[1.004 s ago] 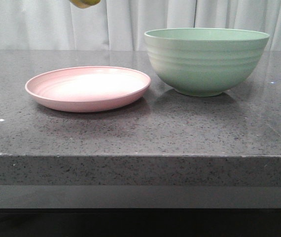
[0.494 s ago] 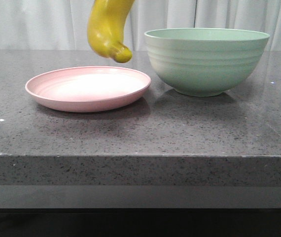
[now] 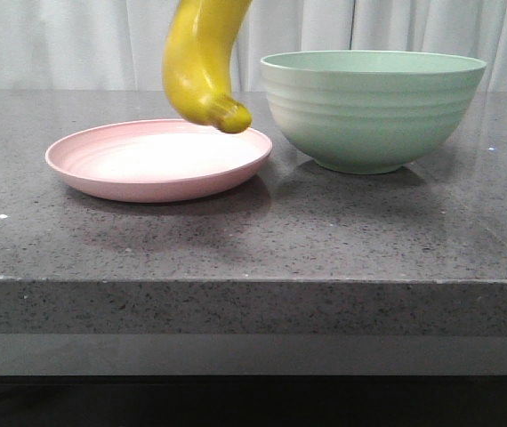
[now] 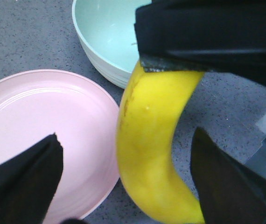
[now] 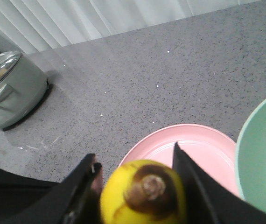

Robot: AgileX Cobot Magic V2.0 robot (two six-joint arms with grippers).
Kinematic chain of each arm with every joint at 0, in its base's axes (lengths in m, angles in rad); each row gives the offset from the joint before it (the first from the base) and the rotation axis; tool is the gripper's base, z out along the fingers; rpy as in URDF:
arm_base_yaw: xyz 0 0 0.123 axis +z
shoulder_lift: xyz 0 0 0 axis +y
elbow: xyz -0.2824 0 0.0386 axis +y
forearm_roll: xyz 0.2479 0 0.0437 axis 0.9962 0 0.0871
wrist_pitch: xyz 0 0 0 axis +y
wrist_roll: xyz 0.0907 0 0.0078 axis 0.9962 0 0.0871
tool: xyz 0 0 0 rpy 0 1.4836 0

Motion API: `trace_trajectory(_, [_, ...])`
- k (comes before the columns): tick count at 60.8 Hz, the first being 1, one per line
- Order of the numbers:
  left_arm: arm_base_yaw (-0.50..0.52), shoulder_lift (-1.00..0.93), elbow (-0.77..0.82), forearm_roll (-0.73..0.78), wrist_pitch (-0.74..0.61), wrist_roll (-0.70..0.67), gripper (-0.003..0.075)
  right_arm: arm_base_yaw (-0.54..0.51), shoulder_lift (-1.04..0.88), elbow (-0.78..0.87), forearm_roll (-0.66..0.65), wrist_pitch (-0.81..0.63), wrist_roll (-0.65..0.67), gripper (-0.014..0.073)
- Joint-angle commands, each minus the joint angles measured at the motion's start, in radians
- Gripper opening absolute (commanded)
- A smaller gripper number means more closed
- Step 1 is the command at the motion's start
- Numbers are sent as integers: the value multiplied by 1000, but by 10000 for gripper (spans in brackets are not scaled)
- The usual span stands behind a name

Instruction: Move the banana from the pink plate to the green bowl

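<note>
My right claw (image 5: 135, 184) is closed on the banana (image 3: 202, 62), one finger pressed to each side near its dark-tipped end. The banana hangs nearly upright in the air, blunt lower end down, over the plate's (image 3: 84, 173) rim at about 2 o'clock from the plate's middle, clear of the surface. The bowl (image 3: 374, 116) stands at 3 o'clock from the plate, just beside it, nothing showing inside. My left claw (image 4: 126, 179) is spread wide, its fingers apart on either side of the banana and holding nothing. A metal pot (image 5: 9, 88) sits well apart on the table (image 3: 325, 231), far beyond the plate.
</note>
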Motion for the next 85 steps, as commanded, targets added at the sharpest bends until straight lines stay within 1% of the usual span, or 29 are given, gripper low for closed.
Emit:
trace_trajectory(1, [3, -67, 22, 4, -93, -2, 554, -23, -34, -38, -18, -49, -11, 67])
trace_trajectory(9, [44, -114, 113, 4, -125, -9, 554, -67, -34, -81, -20, 44, -11, 67])
trace_trajectory(20, [99, -131, 189, 2, -132, -9, 554, -136, -34, -155, -38, 94, -11, 67])
trace_trajectory(27, [98, -132, 193, 0, -138, -9, 554, -215, -15, -224, -39, 135, -11, 67])
trace_trajectory(36, [98, -132, 193, -12, -163, -9, 554, -329, 67, -348, -40, 201, -12, 67])
trace_trajectory(42, [98, -132, 193, -14, -163, -9, 554, -374, 133, -411, -48, 227, -35, 67])
trace_trajectory(47, [98, -132, 193, -14, -165, -9, 554, -387, 179, -423, -57, 230, -72, 67])
trace_trajectory(53, [98, -132, 193, -14, -169, -9, 554, -388, 222, -422, -98, 239, -115, 67])
trace_trajectory(63, [98, -132, 193, -14, -177, -9, 554, -388, 273, -422, -169, 268, -117, 68])
trace_trajectory(72, [98, -132, 193, -14, -178, -9, 554, -388, 309, -422, -186, 283, -117, 73])
trace_trajectory(76, [98, -132, 193, -14, -180, -9, 554, -388, 321, -422, -186, 282, -117, 101])
trace_trajectory(85, [98, -132, 193, -14, -180, -9, 554, -388, 340, -422, -186, 282, -117, 232])
